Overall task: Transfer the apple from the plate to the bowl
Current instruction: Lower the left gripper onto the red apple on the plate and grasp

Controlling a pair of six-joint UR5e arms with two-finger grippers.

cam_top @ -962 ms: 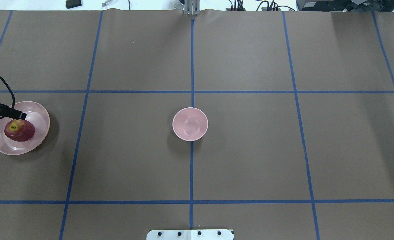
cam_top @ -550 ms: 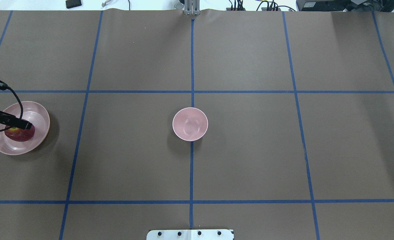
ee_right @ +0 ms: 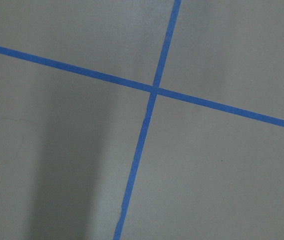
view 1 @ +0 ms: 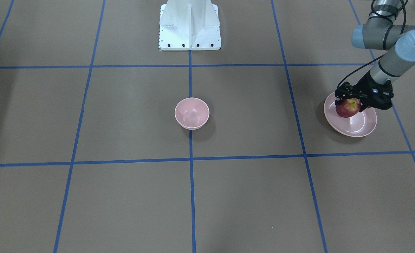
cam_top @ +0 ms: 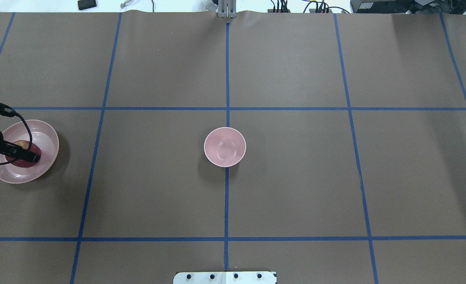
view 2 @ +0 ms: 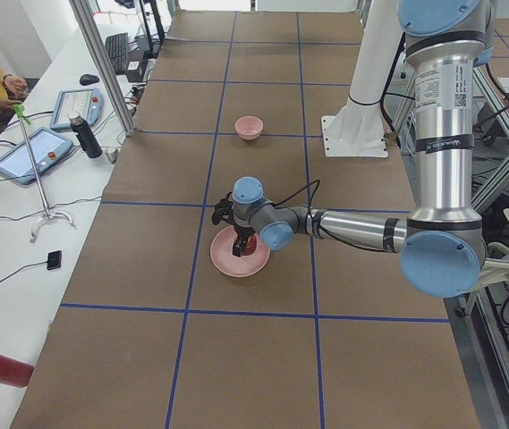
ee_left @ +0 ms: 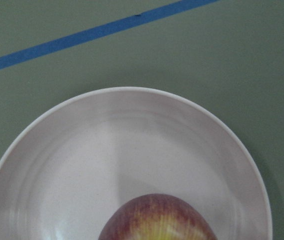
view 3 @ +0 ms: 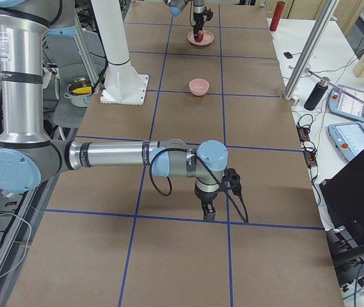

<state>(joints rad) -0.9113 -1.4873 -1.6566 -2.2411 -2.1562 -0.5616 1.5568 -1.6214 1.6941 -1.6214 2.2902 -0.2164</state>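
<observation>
A pale-pink plate [ee_left: 72,165] fills most of the view, its rim cut off at the bottom and left edges. The top of a red apple [ee_left: 156,220] with yellow streaks shows at the bottom edge, inside the plate. Beyond the rim lies the grey-green table [ee_left: 221,60], crossed by a blue tape line [ee_left: 82,37].

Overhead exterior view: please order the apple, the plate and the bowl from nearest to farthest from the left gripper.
From the left gripper:
1. Apple, between its fingers, at the view's left edge.
2. Plate, directly beneath the apple.
3. Bowl, far to the right, at the view's centre.
</observation>
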